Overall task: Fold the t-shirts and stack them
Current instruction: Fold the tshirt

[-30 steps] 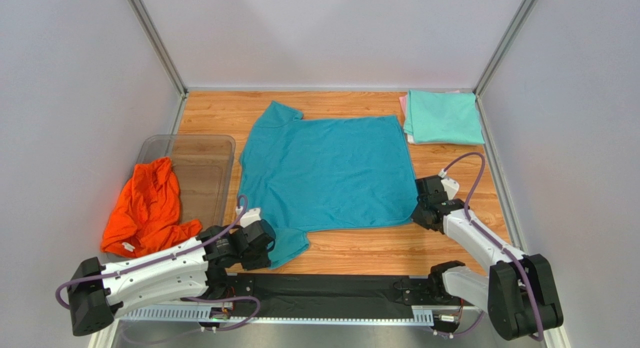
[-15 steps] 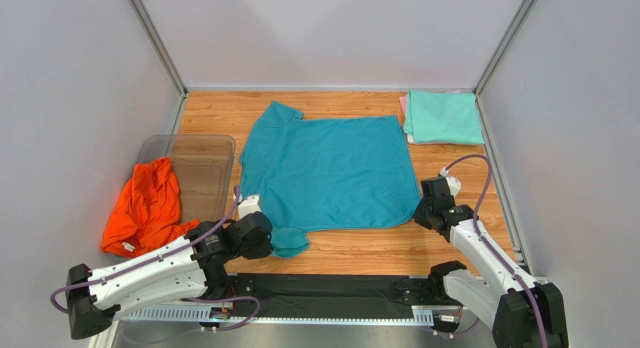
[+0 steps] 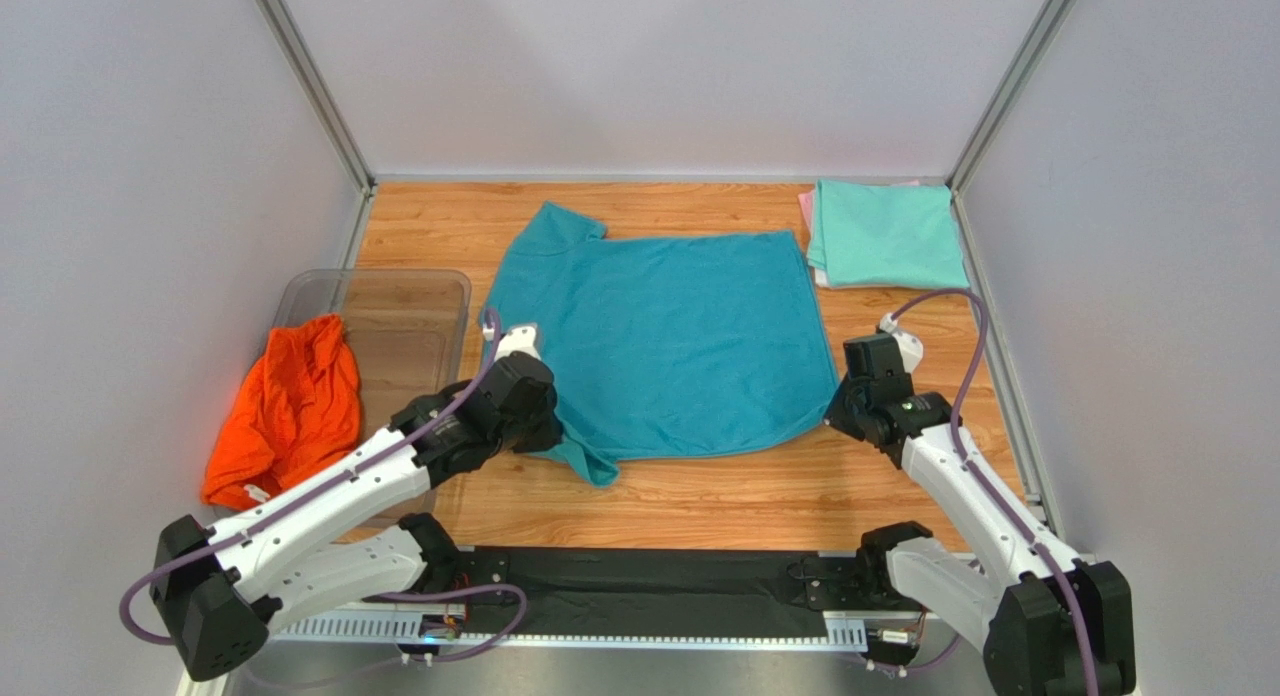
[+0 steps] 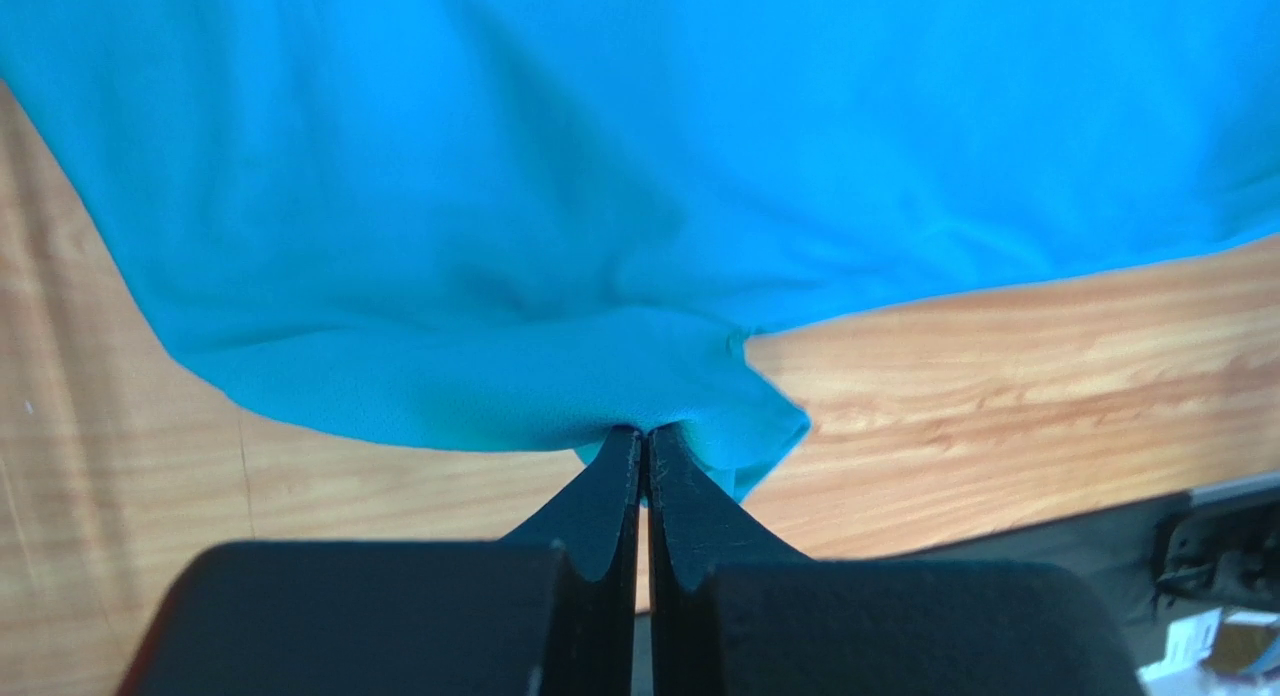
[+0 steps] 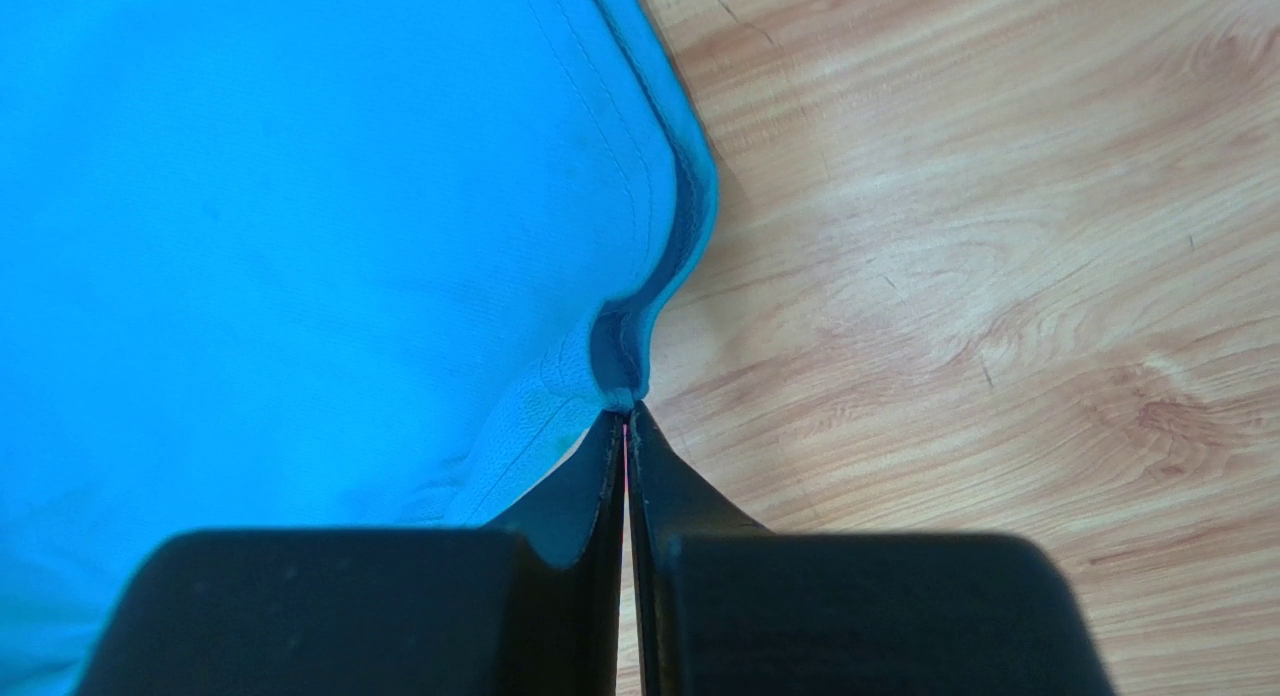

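Wooden tabletop [image 3: 721, 501] between grey walls [image 3: 150, 201] carries teal-blue t-shirt [image 3: 676, 336].

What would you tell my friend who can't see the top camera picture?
A teal-blue t-shirt lies spread flat on a wooden table, its near edge pinched by the left gripper on its left side and the right gripper at its right corner. A crumpled orange t-shirt drapes over a clear tub at left; a folded mint green t-shirt sits far right.
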Action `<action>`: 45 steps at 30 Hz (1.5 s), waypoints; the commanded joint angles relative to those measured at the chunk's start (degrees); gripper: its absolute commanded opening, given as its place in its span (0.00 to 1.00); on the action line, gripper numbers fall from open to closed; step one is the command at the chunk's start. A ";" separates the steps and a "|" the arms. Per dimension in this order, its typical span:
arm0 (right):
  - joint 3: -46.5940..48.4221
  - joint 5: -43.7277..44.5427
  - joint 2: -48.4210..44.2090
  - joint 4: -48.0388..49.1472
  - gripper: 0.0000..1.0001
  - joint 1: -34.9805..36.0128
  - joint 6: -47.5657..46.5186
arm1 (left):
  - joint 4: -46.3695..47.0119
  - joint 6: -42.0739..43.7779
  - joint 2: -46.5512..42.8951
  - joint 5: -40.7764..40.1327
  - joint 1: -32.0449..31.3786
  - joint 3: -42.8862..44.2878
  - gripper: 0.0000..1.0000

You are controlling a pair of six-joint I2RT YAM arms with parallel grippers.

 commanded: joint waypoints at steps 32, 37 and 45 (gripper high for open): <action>25.89 6.14 26.37 1.75 0.00 -2.64 -3.78 | 13.52 18.98 26.98 14.06 27.71 22.92 0.00; 28.87 5.18 29.81 2.19 0.00 -3.43 -4.13 | 14.13 20.47 32.51 14.50 29.82 26.08 0.00; 32.74 5.61 37.01 3.34 0.00 -4.05 -4.13 | 14.31 20.65 40.78 13.54 31.58 31.36 0.00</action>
